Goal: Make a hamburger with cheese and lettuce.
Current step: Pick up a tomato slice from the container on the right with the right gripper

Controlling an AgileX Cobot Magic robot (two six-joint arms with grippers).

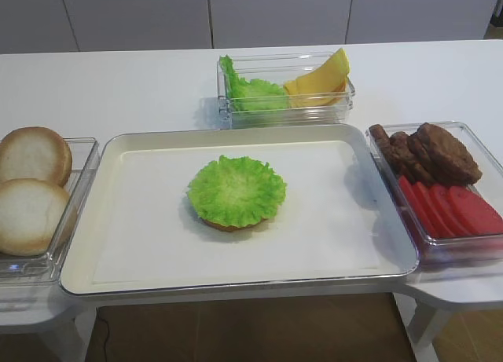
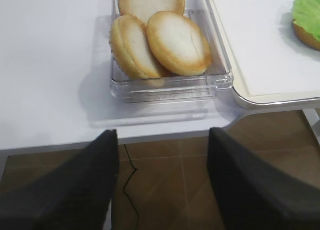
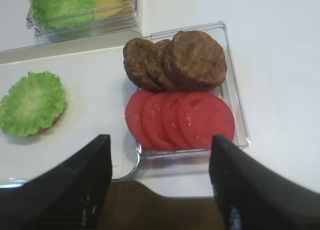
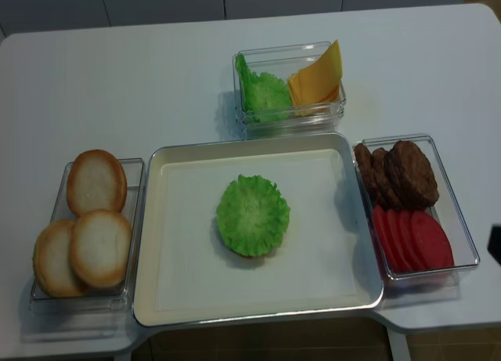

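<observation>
The hamburger [image 1: 236, 191] is a tan bun base under a frilly green leaf, in the middle of the white tray [image 1: 141, 260]. It also shows in the second high view [image 4: 252, 214], the right wrist view [image 3: 31, 103] and the left wrist view [image 2: 306, 18]. Yellow-orange cheese [image 1: 318, 83] slices and spare lettuce [image 1: 247, 91] share a clear box behind the tray. My right gripper [image 3: 160, 140] is open and empty, just off the table's front edge before the tomato box. My left gripper [image 2: 162, 132] is open and empty, off the front edge before the bun box. Neither gripper is clearly seen in the high views.
Pale bun halves [image 1: 31, 189] lie in a clear box left of the tray. Brown patties [image 1: 428, 154] and red tomato slices [image 1: 452, 209] fill a clear box on the right. Brown floor shows below the table's front edge.
</observation>
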